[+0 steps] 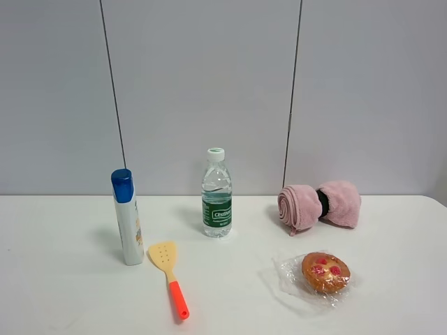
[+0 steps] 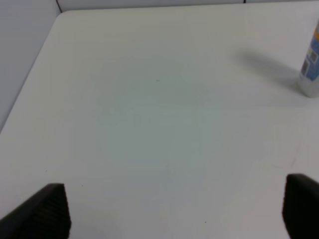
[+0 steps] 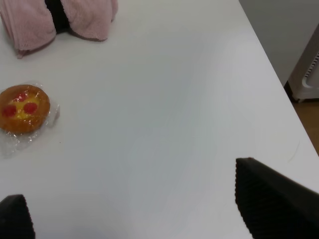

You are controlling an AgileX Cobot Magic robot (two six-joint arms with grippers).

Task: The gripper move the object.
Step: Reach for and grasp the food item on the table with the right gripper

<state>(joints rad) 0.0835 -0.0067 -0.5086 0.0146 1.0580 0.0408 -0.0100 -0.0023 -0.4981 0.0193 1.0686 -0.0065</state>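
Item: clear-wrapped pastry (image 1: 325, 271), red-spotted, lying flat on the desk (image 1: 391, 237) at front right, near the rolled pink towel (image 1: 320, 205) but apart from it.
Right hand (image 3: 144, 214): released, fingers spread wide, empty, well apart from the pastry.
Left hand (image 2: 174, 211): likewise spread, empty.
Handling: the right hand is the likelier taker. Centre it squarely over the round body and close gently.

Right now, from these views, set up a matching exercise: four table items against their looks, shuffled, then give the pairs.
Items:
1 pastry
2 towel
3 spatula
4 water bottle

Looks:
A green label, white cap
B yellow blade, orange handle
C pink, rolled
D wrapped in clear plastic

Pairs: 1-D, 2-C, 3-B, 4-A.
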